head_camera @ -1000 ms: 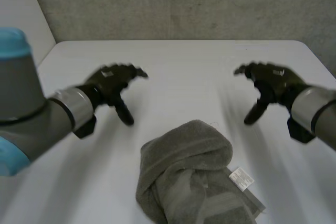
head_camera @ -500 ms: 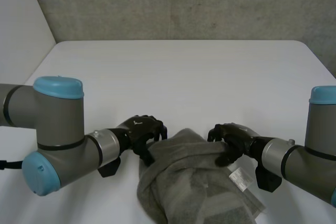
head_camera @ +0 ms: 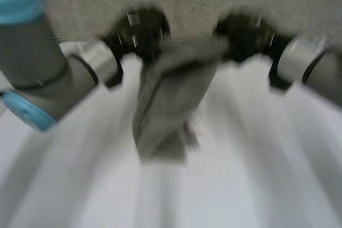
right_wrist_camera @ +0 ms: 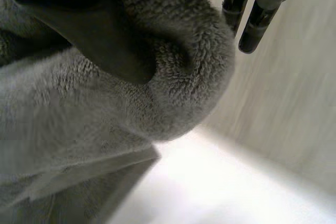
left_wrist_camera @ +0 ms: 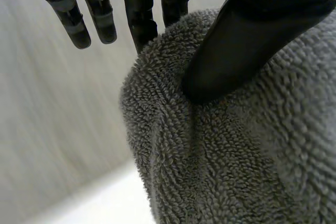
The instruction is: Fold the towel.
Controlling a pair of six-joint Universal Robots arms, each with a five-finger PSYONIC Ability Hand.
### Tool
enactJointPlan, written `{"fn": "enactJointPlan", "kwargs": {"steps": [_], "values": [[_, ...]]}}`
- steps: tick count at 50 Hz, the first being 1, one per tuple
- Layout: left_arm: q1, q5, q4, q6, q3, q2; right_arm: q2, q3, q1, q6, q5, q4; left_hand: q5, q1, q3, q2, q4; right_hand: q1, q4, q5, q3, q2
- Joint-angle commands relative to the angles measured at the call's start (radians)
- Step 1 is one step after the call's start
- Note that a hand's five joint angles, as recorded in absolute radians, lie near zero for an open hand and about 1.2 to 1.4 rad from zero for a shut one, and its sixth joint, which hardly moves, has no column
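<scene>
towel: the grey terry towel (head_camera: 168, 94) is bunched and hangs from both hands over the white worktop (head_camera: 256, 185)
left hand (left_wrist_camera: 252, 35): thumb and fingers clamped on one upper end of the towel
right hand (right_wrist_camera: 89, 30): thumb and fingers clamped on the other upper end

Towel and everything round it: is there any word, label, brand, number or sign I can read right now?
None can be read.
The towel, pinched by the left hand and the right hand, shows plain grey pile.
The pale marks on the backs of both hands in the head view are too blurred to read.
</scene>
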Motion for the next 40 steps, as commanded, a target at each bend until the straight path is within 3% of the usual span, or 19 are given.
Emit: {"fn": "enactJointPlan", "kwargs": {"steps": [1,6,8,17,18,19,20,21,23,24,26,27,28,40], "values": [[0.004,-0.081,0.148,-0.047,0.056,0.234,-0.159,-0.192,0.010,-0.057,-0.013,-0.178,0.108,0.104,-0.057,0.141,-0.066,0.104,-0.076,0.074,-0.052,0.120],[0.004,-0.063,0.151,-0.053,-0.043,0.291,-0.264,-0.005,0.035,-0.080,-0.018,-0.283,0.108,0.104,-0.057,0.141,-0.066,0.104,-0.076,0.074,-0.052,0.120],[0.004,-0.040,0.160,-0.043,-0.197,0.323,-0.283,0.063,0.044,-0.107,-0.021,-0.300,0.108,0.104,-0.057,0.141,-0.066,0.104,-0.076,0.074,-0.052,0.120],[0.030,-0.035,0.211,-0.007,-0.529,0.314,-0.263,0.457,0.064,-0.444,-0.038,-0.280,0.108,0.104,-0.057,0.141,-0.066,0.104,-0.076,0.074,-0.052,0.120],[0.038,-0.034,0.234,0.010,-0.597,0.301,-0.229,0.527,0.073,-0.500,-0.038,-0.281,0.071,0.067,-0.057,0.104,-0.066,0.104,-0.076,0.074,-0.052,0.120],[0.038,-0.034,0.254,0.032,-0.651,0.273,-0.229,0.528,0.073,-0.500,-0.038,-0.281,-0.205,-0.210,-0.057,-0.172,-0.066,0.104,-0.076,0.074,-0.052,0.120],[0.038,-0.034,0.254,0.033,-0.652,0.273,-0.186,0.584,0.091,-0.553,-0.027,-0.281,-0.208,-0.212,-0.057,-0.175,-0.066,0.104,-0.076,0.074,-0.052,0.120],[0.038,-0.032,0.265,0.059,-0.693,0.236,-0.186,0.585,0.091,-0.554,-0.027,-0.281,-0.386,-0.390,-0.057,-0.352,-0.066,0.104,-0.076,0.074,-0.052,0.120],[0.033,-0.034,0.265,0.082,-0.719,0.204,-0.100,0.663,0.140,-0.659,-0.015,-0.277,-0.478,-0.483,-0.057,-0.445,-0.066,-0.125,-0.076,-0.155,-0.052,-0.109],[0.030,-0.035,0.262,0.112,-0.739,0.169,-0.100,0.663,0.141,-0.660,-0.015,-0.277,-0.592,-0.596,-0.057,-0.559,-0.066,-0.127,-0.076,-0.157,-0.052,-0.110],[0.029,-0.037,0.256,0.135,-0.750,0.143,-0.054,0.695,0.153,-0.721,0.008,-0.249,-0.651,-0.655,-0.057,-0.618,-0.066,-0.729,-0.076,-0.758,-0.052,-0.712],[0.027,-0.035,0.246,0.157,-0.757,0.129,-0.054,0.695,0.153,-0.721,0.008,-0.249,-0.654,-0.659,-0.057,-0.621,-0.066,-0.732,-0.076,-0.761,-0.052,-0.715],[0.027,-0.035,0.246,0.157,-0.758,0.129,-0.040,0.694,0.153,-0.721,0.031,-0.226,-0.654,-0.659,-0.057,-0.621,-0.066,-0.932,-0.076,-0.962,-0.052,-0.916],[0.081,-0.040,0.206,0.186,-0.713,0.178,-0.056,0.661,0.154,-0.686,0.091,-0.200,-0.669,-0.673,-0.057,-0.636,-0.066,-1.005,-0.076,-1.035,-0.052,-0.988]]}}
